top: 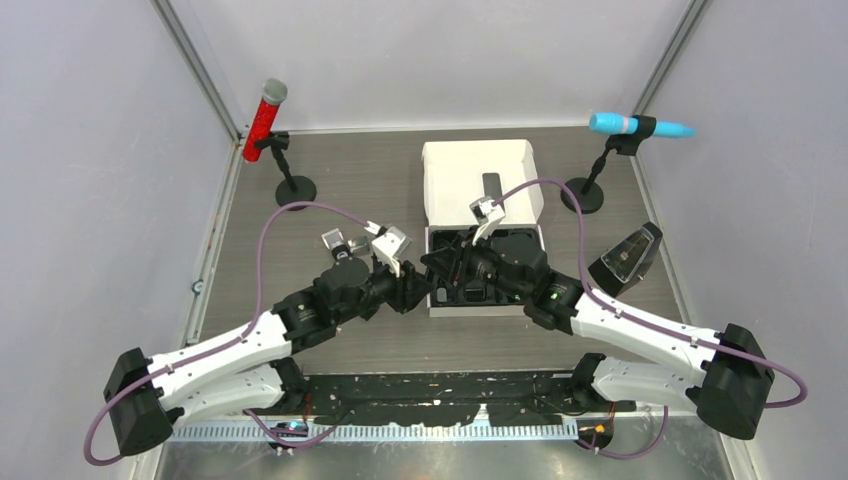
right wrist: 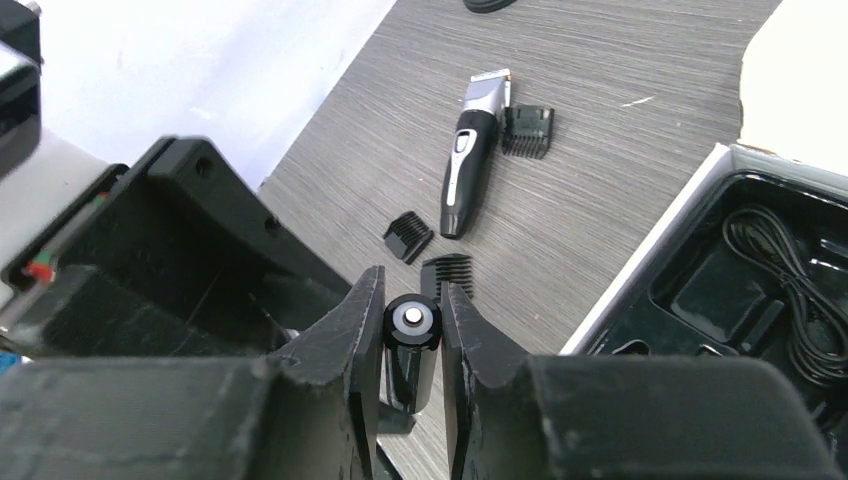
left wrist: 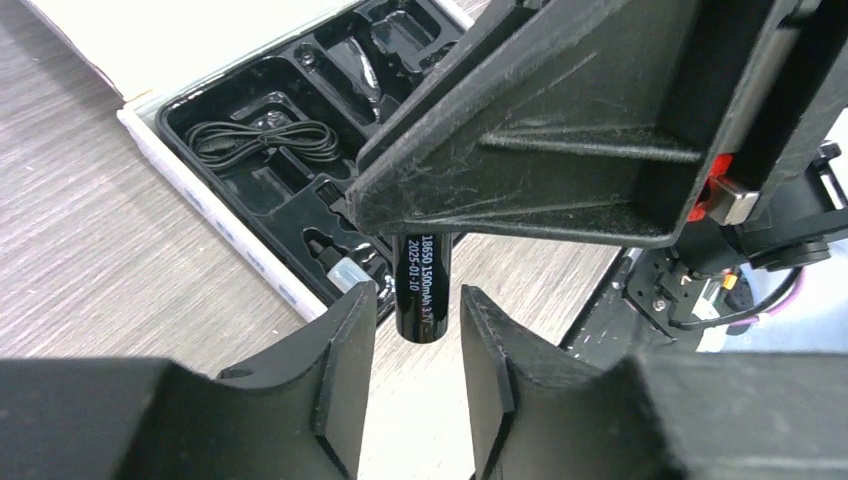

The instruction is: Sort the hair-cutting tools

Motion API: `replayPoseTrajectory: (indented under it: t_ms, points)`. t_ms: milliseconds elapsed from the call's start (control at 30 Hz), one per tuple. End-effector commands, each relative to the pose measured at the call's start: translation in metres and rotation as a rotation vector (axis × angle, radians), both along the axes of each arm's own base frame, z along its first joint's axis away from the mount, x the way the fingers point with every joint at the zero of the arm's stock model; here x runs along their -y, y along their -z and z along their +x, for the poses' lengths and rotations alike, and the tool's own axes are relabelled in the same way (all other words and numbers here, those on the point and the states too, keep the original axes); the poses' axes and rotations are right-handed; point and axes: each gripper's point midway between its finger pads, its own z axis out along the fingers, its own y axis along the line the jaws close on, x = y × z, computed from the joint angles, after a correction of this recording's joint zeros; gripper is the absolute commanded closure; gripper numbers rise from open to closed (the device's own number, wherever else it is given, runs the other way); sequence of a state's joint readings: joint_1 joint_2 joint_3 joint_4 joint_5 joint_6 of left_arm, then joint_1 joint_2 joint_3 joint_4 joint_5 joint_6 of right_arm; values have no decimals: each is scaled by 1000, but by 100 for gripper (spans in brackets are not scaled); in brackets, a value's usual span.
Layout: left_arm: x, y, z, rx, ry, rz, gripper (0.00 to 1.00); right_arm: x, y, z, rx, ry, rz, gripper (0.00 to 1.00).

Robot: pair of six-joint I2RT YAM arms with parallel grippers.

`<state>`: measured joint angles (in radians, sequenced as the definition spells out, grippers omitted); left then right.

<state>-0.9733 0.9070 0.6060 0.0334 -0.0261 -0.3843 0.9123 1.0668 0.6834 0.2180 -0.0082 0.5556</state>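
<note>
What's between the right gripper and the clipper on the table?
Its jaws are occupied: the right gripper is shut on a black cylinder. In the right wrist view, two comb attachments lie flat between it and the clipper; nothing else visible blocks that line.

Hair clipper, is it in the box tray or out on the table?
Out: the hair clipper lies flat on the table beside a comb attachment, clear of the black tray.

Tbl point(right wrist: 560, 215): clipper point(right wrist: 468, 170), combs point(right wrist: 527, 131), box point(top: 455, 170), mic stands point(top: 295, 189)
</note>
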Motion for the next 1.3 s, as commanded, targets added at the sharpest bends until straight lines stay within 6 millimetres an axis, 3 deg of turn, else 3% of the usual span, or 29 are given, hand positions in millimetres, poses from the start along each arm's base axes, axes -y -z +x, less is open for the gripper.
replayPoseTrajectory:
  t_ms: [0, 167, 400, 533, 700, 933, 1267]
  points:
    - [2, -30, 15, 36, -75, -58, 55, 12, -8, 10, 69, 59, -45, 95]
    - [-5, -16, 26, -24, -170, -27, 38, 51, 9, 35, 91, 232, -208, 95]
    - [-19, 25, 40, -188, -320, 107, 34, 110, 43, 73, 18, 429, -375, 95]
    - [-23, 45, 46, -301, -371, 163, 34, 129, 61, 89, -17, 491, -441, 95]
    - [-22, 63, 47, -388, -391, 200, 35, 137, 72, 105, -29, 532, -473, 95]
    - [-15, 85, 45, -487, -381, 224, 40, 130, 80, 121, -43, 525, -487, 95]
    - [-10, 100, 43, -535, -368, 254, 43, 121, 94, 137, -77, 508, -480, 95]
